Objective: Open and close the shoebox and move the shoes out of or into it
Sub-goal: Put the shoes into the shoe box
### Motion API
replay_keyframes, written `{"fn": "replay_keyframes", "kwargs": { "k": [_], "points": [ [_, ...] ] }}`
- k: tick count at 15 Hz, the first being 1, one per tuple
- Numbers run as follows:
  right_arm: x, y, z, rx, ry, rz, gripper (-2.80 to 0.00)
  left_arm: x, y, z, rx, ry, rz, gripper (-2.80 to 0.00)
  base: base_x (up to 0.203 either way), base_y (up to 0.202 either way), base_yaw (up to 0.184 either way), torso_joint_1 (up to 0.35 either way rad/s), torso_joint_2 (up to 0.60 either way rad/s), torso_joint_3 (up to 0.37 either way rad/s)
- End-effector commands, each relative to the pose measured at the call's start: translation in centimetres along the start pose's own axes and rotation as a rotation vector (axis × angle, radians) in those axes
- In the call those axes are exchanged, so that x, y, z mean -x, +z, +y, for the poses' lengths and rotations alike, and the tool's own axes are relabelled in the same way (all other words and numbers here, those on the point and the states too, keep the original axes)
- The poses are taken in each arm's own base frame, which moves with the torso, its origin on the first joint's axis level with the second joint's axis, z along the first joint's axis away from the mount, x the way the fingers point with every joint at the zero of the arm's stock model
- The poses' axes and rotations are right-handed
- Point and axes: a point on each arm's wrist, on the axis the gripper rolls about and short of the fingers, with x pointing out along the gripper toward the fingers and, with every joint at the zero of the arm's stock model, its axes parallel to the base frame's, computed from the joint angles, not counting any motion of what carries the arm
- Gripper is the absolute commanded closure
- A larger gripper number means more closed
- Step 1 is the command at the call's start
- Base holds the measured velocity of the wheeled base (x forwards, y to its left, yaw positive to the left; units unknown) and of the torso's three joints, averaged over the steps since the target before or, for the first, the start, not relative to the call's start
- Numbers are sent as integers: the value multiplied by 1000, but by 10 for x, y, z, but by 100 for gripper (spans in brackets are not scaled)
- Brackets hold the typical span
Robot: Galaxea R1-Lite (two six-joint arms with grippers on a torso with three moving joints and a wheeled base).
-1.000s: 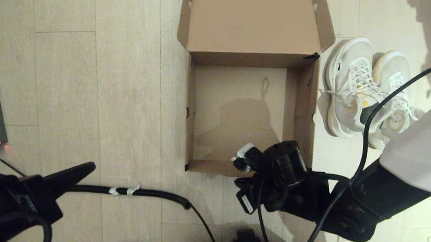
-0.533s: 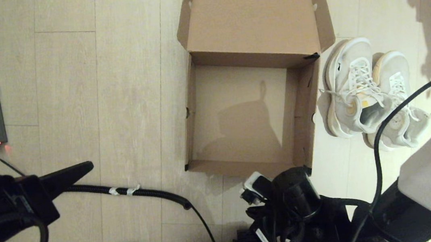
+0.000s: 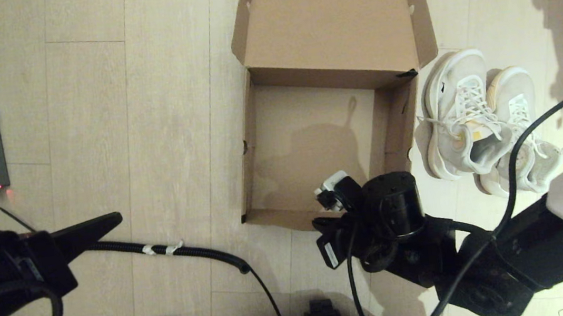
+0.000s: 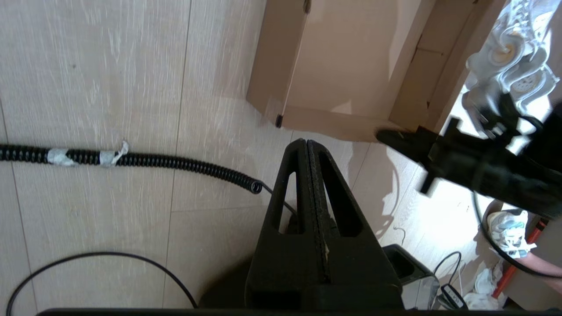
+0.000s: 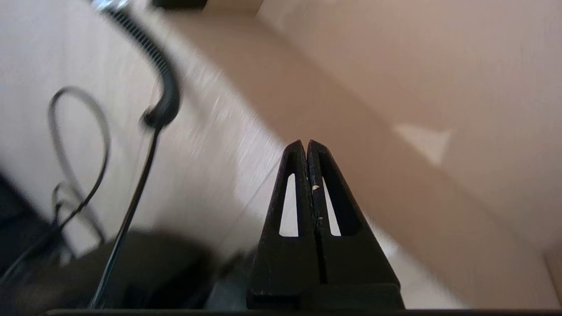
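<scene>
2 shoes out: you can see both shoes (image 3: 479, 125) lying side by side on the floor just outside the shoebox (image 3: 312, 149), beyond the wall on the robot's right.
Box state: the shoebox is open, its flap lid (image 3: 329, 20) thrown back flat on the far side, and the inside you see is bare cardboard.
Done so far: judging by this layout, the opening and the taking-out are behind you, or else the putting-in has not begun; the frames alone do not settle which.
Left to do: if the shoes go back in, you have 2 lifts and then the lid to fold down.
Right gripper: the right gripper (image 5: 306, 147) has its jaws pressed together on nothing; the box's near wall and cardboard floor lie just ahead of the tips, and the shoes sit off to the jaws' right, near but not touching.
Left gripper: the left gripper (image 4: 306, 145) is clenched too, empty, parked over bare floor; the box's near left corner lies ahead of its tips and apart, with a black coiled cable (image 4: 131, 159) crossing the floor under and beside it.
</scene>
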Motion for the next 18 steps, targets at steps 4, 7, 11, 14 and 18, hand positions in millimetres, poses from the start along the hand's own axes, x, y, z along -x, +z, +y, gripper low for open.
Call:
{"fn": "replay_keyframes", "kwargs": {
  "k": [4, 7, 11, 14, 18],
  "points": [
    [-74, -23, 7, 3, -32, -6, 0, -5, -1, 1, 3, 2, 13, 0, 0, 0, 0, 0, 0, 0],
    [-89, -31, 0, 5, -54, -1, 0, -9, -3, 2, 5, 4, 29, 0, 0, 0, 0, 0, 0, 0],
    [-77, -50, 0, 13, -49, 71, 0, -11, -5, 2, 7, 5, 37, 0, 0, 0, 0, 0, 0, 0],
    [-70, -52, 1, 14, -43, 68, 0, -11, -6, 2, 8, 6, 43, 0, 0, 0, 0, 0, 0, 0],
    [-54, 1, -8, -16, -62, -76, 0, -11, -7, 3, 8, 6, 44, 0, 0, 0, 0, 0, 0, 0]
  ]
}}
